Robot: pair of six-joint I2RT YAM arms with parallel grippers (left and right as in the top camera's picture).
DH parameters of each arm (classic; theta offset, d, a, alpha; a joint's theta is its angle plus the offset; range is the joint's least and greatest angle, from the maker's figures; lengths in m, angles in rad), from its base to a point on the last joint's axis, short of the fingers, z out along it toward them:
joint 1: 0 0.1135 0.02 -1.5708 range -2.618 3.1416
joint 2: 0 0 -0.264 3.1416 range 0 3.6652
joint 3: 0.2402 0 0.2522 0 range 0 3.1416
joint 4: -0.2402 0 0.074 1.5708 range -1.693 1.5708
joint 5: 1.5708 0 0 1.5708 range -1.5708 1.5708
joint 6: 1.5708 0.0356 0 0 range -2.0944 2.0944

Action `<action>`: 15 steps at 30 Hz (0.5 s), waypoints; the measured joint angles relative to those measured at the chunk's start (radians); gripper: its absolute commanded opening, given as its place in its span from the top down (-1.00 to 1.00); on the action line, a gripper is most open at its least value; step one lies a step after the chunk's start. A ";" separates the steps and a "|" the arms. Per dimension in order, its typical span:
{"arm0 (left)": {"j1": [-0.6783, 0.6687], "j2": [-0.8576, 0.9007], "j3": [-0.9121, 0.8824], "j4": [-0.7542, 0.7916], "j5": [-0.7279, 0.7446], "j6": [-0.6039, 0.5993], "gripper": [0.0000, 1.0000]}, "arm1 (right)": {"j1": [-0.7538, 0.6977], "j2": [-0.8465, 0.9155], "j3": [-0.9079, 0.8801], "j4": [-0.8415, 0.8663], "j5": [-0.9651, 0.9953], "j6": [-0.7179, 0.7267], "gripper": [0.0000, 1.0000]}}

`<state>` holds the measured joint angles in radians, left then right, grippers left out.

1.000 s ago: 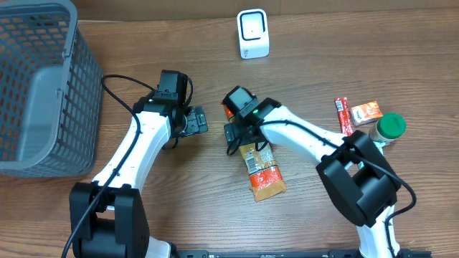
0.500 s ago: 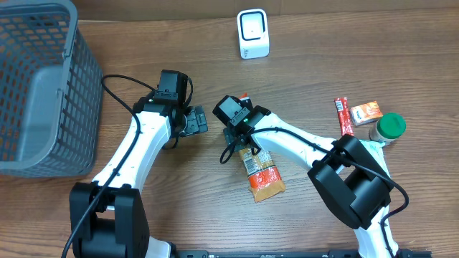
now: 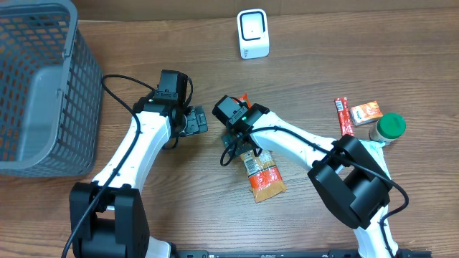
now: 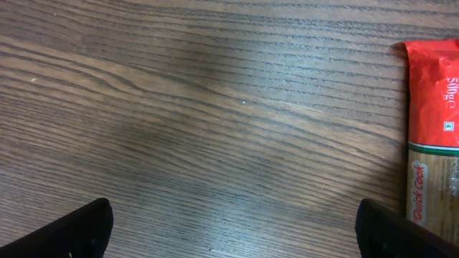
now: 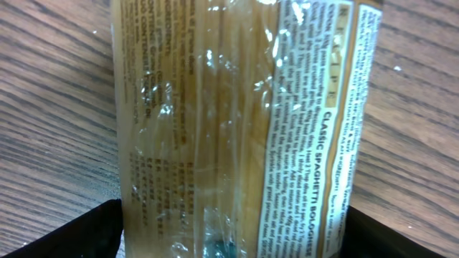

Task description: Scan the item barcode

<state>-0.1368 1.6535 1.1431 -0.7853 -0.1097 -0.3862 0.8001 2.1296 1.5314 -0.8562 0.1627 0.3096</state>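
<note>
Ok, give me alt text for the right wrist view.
A clear spaghetti packet fills the frame, lying on the wooden table. The right gripper straddles it, its dark fingertips flanking the packet at both bottom corners.

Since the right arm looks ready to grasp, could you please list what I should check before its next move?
1. Right gripper open, jaws straddling the spaghetti packet: ok.
2. Packet lying flat on the table: ok.
3. Barcode side located: cannot tell, none visible.
4. Left gripper open, beside the packet, not touching: ok.
5. Scanner upright, nothing in front: ok.
</note>
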 measured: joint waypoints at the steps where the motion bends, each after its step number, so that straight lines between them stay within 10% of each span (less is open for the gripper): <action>1: 0.000 0.000 0.000 0.000 0.000 0.000 -0.99 | 0.001 0.002 0.000 0.000 -0.002 -0.005 -0.88; 15: 0.000 0.000 0.000 0.000 0.000 0.000 -0.99 | 0.013 0.007 0.002 -0.005 -0.003 -0.025 -0.58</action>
<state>-0.1368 1.6535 1.1431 -0.7853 -0.1097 -0.3862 0.8131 2.1368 1.5333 -0.8608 0.1593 0.2844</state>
